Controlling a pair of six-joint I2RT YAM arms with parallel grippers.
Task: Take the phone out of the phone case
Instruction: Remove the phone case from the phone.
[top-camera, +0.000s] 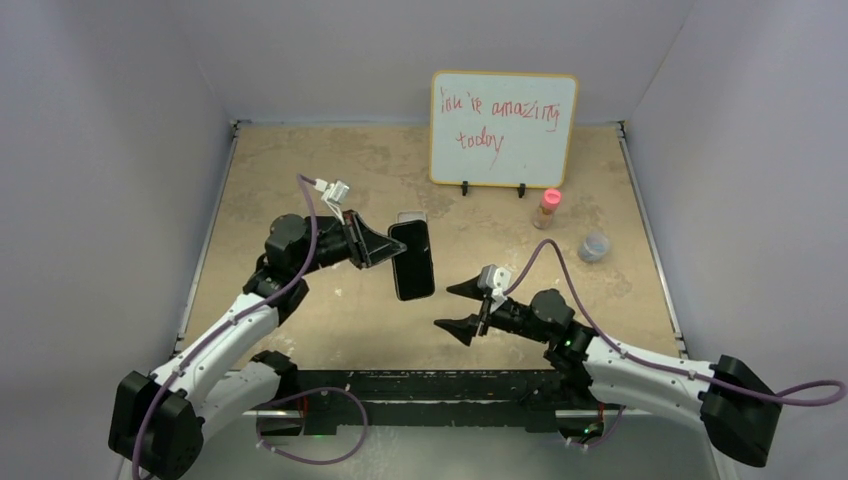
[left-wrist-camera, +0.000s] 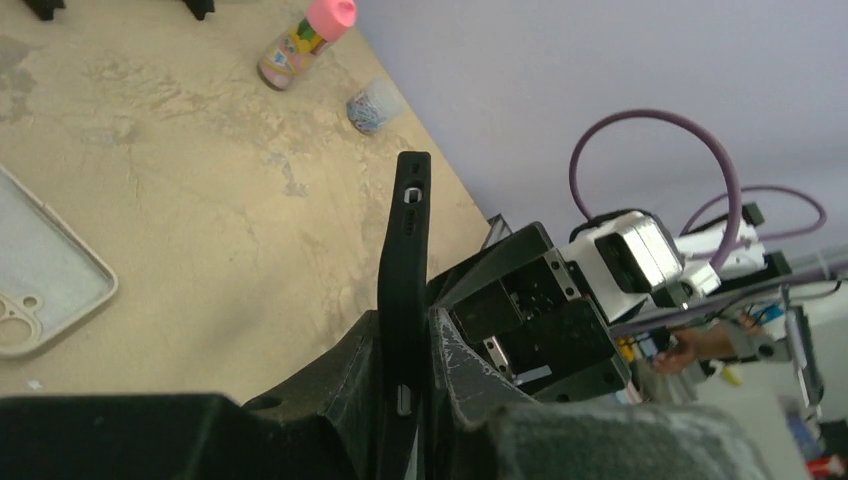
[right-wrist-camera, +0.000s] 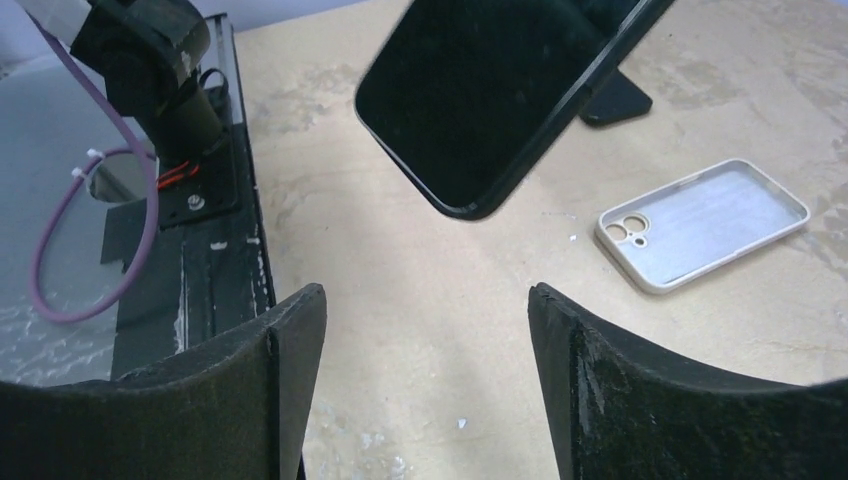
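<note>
My left gripper is shut on the black phone and holds it in the air above the table's middle. In the left wrist view the phone stands edge-on between my fingers. The empty pale case lies on the table just behind the phone; it also shows in the left wrist view and in the right wrist view, inside up. My right gripper is open and empty, to the right of and nearer than the phone, apart from it.
A whiteboard with red writing stands at the back. A pink-capped bottle and a small clear cup stand at the right. Grey walls close in the table on three sides.
</note>
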